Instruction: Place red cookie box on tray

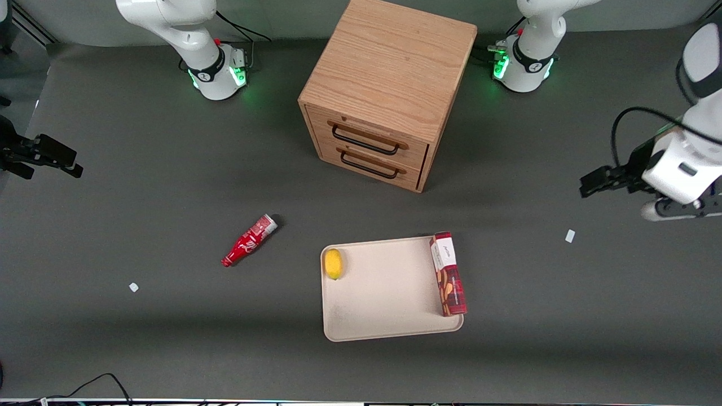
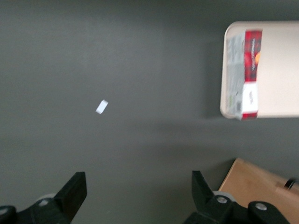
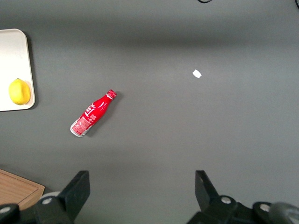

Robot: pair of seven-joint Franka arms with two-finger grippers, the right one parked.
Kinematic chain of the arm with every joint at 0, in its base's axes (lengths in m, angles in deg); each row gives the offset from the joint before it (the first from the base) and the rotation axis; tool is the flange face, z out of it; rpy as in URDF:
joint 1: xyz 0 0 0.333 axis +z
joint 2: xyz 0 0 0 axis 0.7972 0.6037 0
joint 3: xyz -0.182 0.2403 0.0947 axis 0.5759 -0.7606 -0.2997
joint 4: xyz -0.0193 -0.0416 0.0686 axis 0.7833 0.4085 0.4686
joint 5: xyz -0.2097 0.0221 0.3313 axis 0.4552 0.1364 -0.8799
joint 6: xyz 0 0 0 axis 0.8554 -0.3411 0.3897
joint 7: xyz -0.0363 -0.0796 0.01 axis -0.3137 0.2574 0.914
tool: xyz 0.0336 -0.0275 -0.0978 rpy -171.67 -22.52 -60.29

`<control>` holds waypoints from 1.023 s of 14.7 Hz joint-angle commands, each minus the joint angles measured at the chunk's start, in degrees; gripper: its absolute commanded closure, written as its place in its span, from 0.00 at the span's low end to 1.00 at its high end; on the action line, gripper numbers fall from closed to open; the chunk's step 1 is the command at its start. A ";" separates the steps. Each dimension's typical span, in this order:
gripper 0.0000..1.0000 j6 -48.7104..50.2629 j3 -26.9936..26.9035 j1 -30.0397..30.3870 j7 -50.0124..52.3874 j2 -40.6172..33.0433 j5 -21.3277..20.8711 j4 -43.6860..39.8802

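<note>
The red cookie box (image 1: 448, 274) is seen lying flat on the tray (image 1: 383, 293), along the tray edge nearest the working arm, with one long side resting on or just over the low rim. The task appears essentially done. The gripper (image 2: 139, 198) is held well apart from the box, raised above bare bench (image 1: 536, 316) toward the working arm's end; its jaws are spread wide with nothing between them.

The box would be judged light and fairly stiff, a thin cardboard carton whose walls could be dented by a hard squeeze. Its printed surface is likely smooth and somewhat slippery. If a correction were wanted, it would best be taken across the narrow width near the middle of its length, with gentle closing force, so that it neither tips nor crushes.

A lemon (image 1: 333, 263) lies on the tray farther from the jaws than the box, and a red bottle (image 1: 249, 240) lies farther still. A small white scrap (image 2: 102, 107) lies on the bench near the jaws.
</note>
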 commanded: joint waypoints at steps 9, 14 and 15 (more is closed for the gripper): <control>0.00 3.27 -4.31 -0.61 -9.90 -12.61 0.53 7.77; 0.00 4.67 -8.80 -5.62 -10.52 -10.59 0.53 4.52; 0.00 5.55 -9.16 -6.07 -10.34 -9.80 0.53 3.21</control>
